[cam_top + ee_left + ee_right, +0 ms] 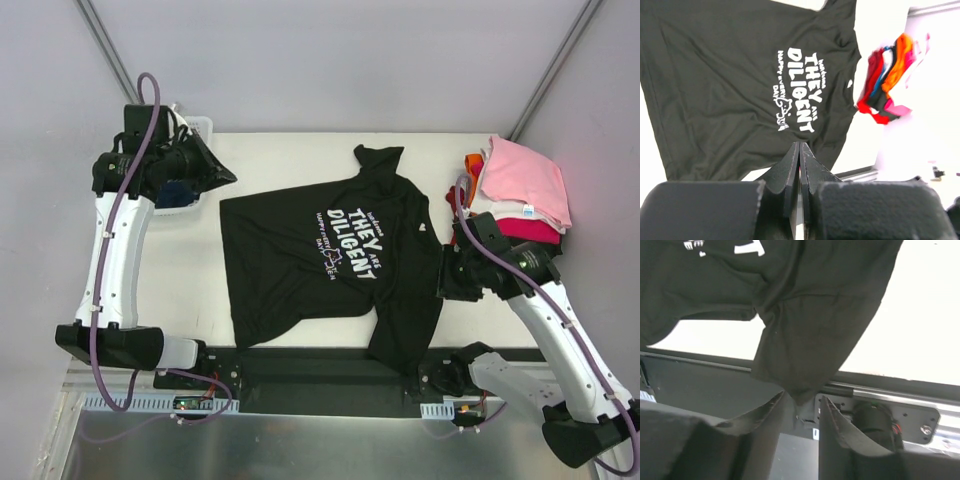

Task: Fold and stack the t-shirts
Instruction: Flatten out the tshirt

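A black t-shirt (320,260) with white lettering lies spread on the white table (290,150), one sleeve hanging over the near edge. My left gripper (228,180) hovers by its back left corner, shut with nothing between the fingers (800,145); the shirt (715,90) lies beyond the tips. My right gripper (447,280) is at the shirt's right edge. Its jaws stand apart (802,397) and the drooping black sleeve lies well below the tips. A pile of t-shirts (525,185), pink on top over magenta, red and orange, sits at the back right (887,80).
A black rail (320,365) runs along the table's near edge between the arm bases. A white container (200,125) and something blue (180,195) sit behind the left arm at the back left. Grey walls enclose the table.
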`<state>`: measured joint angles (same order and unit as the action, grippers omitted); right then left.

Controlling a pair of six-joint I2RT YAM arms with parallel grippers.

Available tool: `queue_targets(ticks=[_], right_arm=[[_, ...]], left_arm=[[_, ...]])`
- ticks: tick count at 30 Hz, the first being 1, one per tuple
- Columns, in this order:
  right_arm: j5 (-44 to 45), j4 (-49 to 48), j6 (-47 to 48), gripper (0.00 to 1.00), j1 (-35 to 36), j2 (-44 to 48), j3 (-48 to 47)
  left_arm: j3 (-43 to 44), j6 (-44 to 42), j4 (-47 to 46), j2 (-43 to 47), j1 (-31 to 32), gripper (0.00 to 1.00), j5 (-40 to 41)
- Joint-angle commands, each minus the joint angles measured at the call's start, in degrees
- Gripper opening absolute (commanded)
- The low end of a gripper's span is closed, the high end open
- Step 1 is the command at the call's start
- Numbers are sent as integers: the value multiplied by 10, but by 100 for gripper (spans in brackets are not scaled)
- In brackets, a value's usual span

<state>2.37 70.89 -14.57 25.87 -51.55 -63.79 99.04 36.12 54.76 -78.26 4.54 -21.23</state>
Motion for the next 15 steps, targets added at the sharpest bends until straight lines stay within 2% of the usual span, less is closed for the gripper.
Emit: queue_targets(ticks=[1,3,6,7,8,12,15], right_arm=[[21,76,44,37,2,-25,-42],[2,72,47,38,3,-22,-29],[-6,47,47,47,2,17,-33],[-9,37,48,60,2,26,-39],[-14,29,50,63,1,46,-41],[-91,-9,50,65,-3,65,-33],[-105,-22,31,65,-4,72,-16]], left_arm=[[17,13,27,12,-60,0,-58],[-5,32,4,28,-109,0,-81],[-6,31,-8,43,-131,0,-101],[-6,34,-17,45,-131,0,-98],[-10,41,-22,50,-131,0,-93],[-25,75,-40,72,-151,0,-84],[-32,80,-42,73,-169,0,-107]])
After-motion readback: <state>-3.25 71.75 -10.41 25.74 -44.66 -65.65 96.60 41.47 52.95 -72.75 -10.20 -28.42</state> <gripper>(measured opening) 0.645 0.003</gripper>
